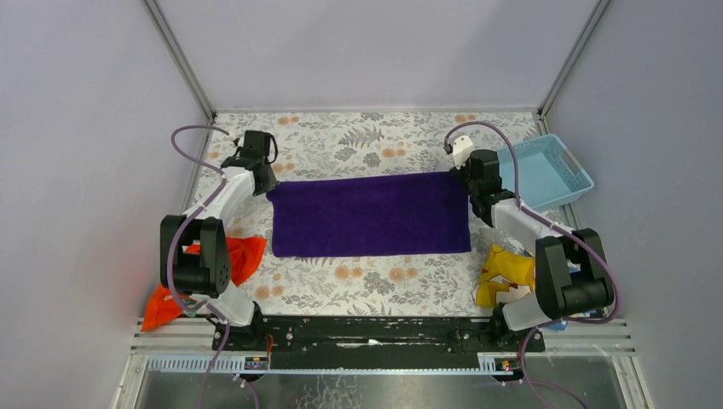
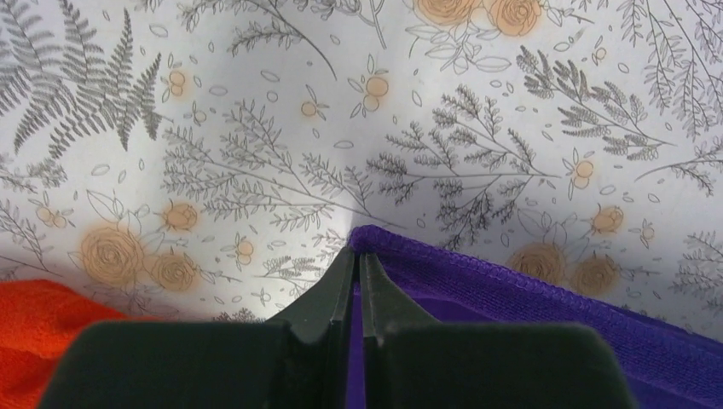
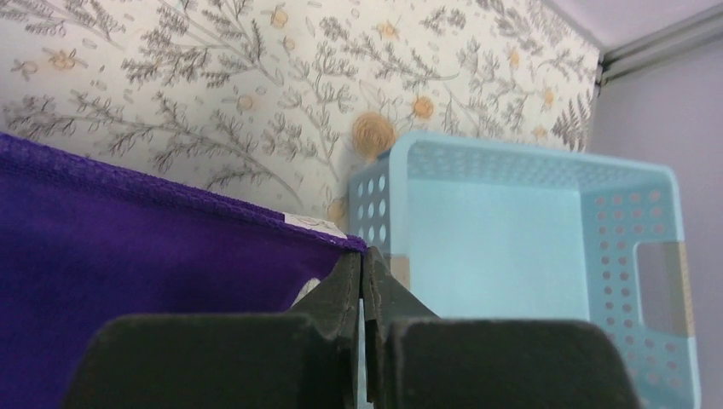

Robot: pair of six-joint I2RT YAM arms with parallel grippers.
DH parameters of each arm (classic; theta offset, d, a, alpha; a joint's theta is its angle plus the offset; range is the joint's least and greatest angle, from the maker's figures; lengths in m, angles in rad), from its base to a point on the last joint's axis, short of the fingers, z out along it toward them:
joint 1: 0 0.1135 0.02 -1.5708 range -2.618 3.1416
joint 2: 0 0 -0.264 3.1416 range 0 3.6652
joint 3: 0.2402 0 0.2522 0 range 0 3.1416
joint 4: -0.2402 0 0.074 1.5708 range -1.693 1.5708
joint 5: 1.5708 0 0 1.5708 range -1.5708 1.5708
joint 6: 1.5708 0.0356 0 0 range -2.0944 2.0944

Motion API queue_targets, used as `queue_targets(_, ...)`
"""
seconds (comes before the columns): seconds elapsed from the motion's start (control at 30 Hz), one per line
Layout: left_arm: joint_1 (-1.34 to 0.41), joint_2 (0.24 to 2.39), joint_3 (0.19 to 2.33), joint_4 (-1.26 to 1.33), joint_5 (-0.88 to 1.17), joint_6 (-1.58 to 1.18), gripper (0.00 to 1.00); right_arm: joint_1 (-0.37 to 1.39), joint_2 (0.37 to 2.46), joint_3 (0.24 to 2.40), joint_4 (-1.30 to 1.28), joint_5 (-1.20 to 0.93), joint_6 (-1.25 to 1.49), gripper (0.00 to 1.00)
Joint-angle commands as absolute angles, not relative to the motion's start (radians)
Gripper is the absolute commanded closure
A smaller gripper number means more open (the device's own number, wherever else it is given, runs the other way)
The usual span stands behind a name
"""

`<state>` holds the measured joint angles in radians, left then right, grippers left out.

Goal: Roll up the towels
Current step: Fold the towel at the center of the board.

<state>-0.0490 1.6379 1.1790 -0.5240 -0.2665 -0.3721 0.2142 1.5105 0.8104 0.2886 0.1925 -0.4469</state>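
A deep purple towel (image 1: pixel 368 214) lies spread as a wide rectangle in the middle of the floral table. My left gripper (image 1: pixel 266 187) is shut on its far left corner; the left wrist view shows purple cloth (image 2: pixel 511 290) pinched between the closed fingers (image 2: pixel 361 254). My right gripper (image 1: pixel 468 182) is shut on the far right corner, and the right wrist view has the purple hem (image 3: pixel 170 247) ending at the closed tips (image 3: pixel 364 256). An orange-red towel (image 1: pixel 230 264) lies crumpled at the near left, partly under the left arm, and its edge (image 2: pixel 38 319) shows in the left wrist view.
A light blue perforated basket (image 1: pixel 546 170) stands at the far right, just beyond the right gripper, and fills the right part of the right wrist view. A yellow-and-blue printed cloth (image 1: pixel 505 274) lies near the right arm's base. Grey walls enclose the table.
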Motion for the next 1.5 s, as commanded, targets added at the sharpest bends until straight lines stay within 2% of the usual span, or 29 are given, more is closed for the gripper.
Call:
queue_targets(0.0, -0.025, 1.544, 1.088, -0.559, -0.272, -0.416, 1.00, 0.205, 1.401, 0.765, 0.183, 0.264, -0.331, 1.00)
queue_targets(0.37, -0.022, 1.315, 0.863, -0.558, -0.187, -0.512, 1.00, 0.205, 1.225, 0.707, -0.032, 0.314, -0.095, 1.00)
queue_targets(0.53, -0.022, 1.230, 0.761, -0.534, -0.193, -0.582, 1.00, 0.204, 1.192, 0.653, -0.044, 0.340, -0.018, 1.00)
queue_targets(0.8, -0.022, 1.229, 0.682, -0.491, -0.191, -0.632, 1.00, 0.205, 1.169, 0.571, -0.050, 0.323, 0.075, 1.00)
queue_targets(1.17, -0.021, 1.231, 0.704, -0.489, -0.217, -0.622, 1.00, 0.204, 1.165, 0.660, -0.177, 0.309, 0.025, 1.00)
queue_targets(1.47, -0.022, 1.231, 0.689, -0.487, -0.236, -0.636, 1.00, 0.206, 1.142, 0.647, -0.247, 0.234, -0.103, 1.00)
